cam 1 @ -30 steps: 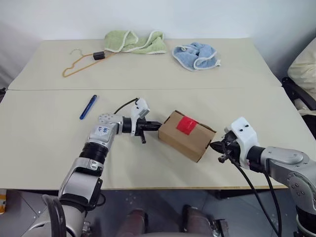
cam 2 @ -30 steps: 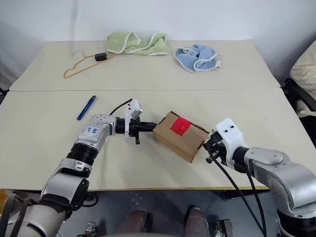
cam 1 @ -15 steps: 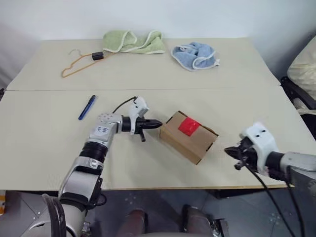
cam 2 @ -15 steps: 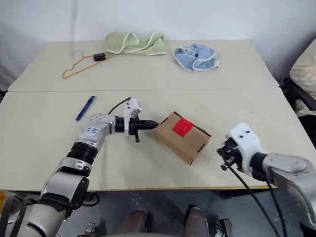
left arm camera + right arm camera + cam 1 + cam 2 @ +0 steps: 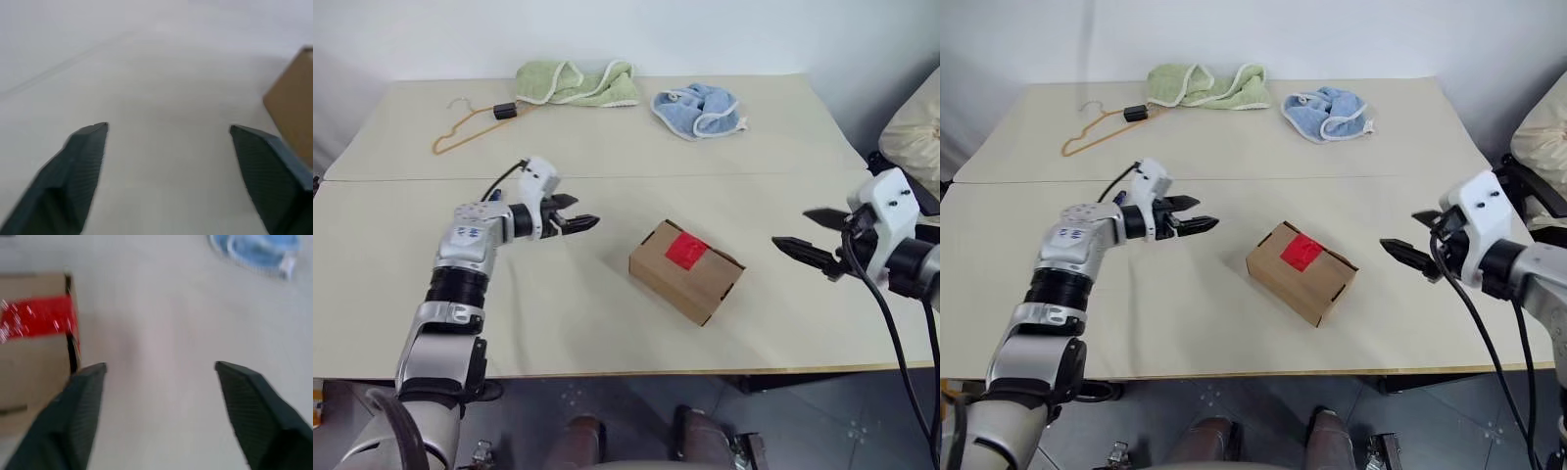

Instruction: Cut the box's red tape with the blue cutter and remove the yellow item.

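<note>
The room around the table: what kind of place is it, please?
Probably a robot test room rather than a home. Two plain beige tables stand pushed together against a bare white wall, and the few things on them look like laid-out props: a taped cardboard box, a wire hanger and two towels.

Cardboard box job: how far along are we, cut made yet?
Not yet. The glossy red tape patch still lies whole across the small brown cardboard box, whose flaps are closed, so nothing has come out. In hand: nothing. The left end effector and right end effector both stand open and empty, apart from the box. Left to do: pick up the cutter, slice the tape, open the box, take out the yellow item.
</note>
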Controlling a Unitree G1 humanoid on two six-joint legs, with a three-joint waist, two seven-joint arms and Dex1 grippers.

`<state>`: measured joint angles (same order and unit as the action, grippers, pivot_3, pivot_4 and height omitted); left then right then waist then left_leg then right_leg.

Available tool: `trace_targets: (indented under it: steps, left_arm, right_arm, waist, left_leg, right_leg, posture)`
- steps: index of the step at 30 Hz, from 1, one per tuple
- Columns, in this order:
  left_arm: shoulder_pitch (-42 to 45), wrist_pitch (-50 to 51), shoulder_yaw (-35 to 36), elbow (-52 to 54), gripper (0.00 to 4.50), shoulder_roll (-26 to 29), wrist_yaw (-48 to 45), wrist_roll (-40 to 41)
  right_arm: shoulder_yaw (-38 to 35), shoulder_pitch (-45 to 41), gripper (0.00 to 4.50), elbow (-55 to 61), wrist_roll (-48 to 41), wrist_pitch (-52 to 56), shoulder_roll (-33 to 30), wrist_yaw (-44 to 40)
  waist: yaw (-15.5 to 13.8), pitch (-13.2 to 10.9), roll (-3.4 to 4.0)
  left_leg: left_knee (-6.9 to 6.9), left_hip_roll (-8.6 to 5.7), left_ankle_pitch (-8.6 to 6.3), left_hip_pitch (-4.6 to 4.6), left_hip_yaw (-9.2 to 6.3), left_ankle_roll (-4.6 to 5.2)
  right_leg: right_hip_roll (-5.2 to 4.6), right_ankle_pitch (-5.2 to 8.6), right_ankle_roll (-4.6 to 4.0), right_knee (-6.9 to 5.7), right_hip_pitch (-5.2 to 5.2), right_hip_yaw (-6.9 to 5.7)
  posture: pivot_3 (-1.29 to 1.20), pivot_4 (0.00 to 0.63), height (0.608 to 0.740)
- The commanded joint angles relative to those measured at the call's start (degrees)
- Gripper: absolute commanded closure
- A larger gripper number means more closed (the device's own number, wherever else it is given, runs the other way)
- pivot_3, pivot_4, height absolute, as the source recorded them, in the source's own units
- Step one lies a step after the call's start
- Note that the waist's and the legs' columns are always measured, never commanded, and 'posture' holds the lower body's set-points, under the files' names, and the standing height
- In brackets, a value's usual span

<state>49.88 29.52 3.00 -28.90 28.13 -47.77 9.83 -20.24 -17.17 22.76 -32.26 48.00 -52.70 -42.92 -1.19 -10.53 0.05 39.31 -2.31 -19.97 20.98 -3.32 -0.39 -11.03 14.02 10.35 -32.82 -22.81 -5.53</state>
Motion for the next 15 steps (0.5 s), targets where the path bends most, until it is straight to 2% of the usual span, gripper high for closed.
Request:
trace_targets:
  steps: [1,5,10,15]
  left_arm:
    - [-2.95,4.53,3.67,8.56,0.0,2.3,3.84,1.82]
    - [-6.8,5.6,6.86,14.02,0.0,3.83,10.57,0.98]
    - [-9.06,8.04,12.3,13.42,0.0,6.69,29.55,-6.28]
    - [-6.77,8.62,13.31,5.2,0.0,8.61,29.87,-4.85]
  right_arm:
    - [1.92,-2.52,0.04,-2.92,-0.1,-6.18,1.31,-3.56]
    - [5.33,-4.96,0.04,-5.79,0.01,-9.6,2.03,-6.99]
    - [9.6,-9.44,0.04,-10.47,1.19,-11.41,3.2,-8.45]
    - [13.17,-13.72,0.04,-14.29,2.24,-12.59,3.78,-10.67]
  waist:
    - [-0.01,0.0,0.0]
    - [0.01,0.0,0.0]
    - [-0.07,-0.02,-0.03]
    - [-0.22,-0.01,-0.02]
  left_leg:
    - [0.0,0.0,0.0,-0.01,0.0,0.0]
    - [0.0,0.0,0.0,-0.03,0.0,-0.01]
    - [0.03,0.0,0.02,-0.03,-0.02,-0.05]
    - [0.03,-0.01,0.0,-0.04,0.0,-0.08]
  right_leg:
    - [0.0,0.0,0.0,0.0,0.0,0.01]
    - [0.0,0.0,0.0,-0.02,0.0,0.03]
    - [0.0,0.0,0.0,-0.03,0.0,0.04]
    - [0.01,0.0,0.0,-0.03,-0.01,0.05]
  posture:
    - [0.0,0.15,0.74]
    - [0.0,0.15,0.74]
    - [0.0,0.15,0.74]
    - [0.0,0.15,0.74]
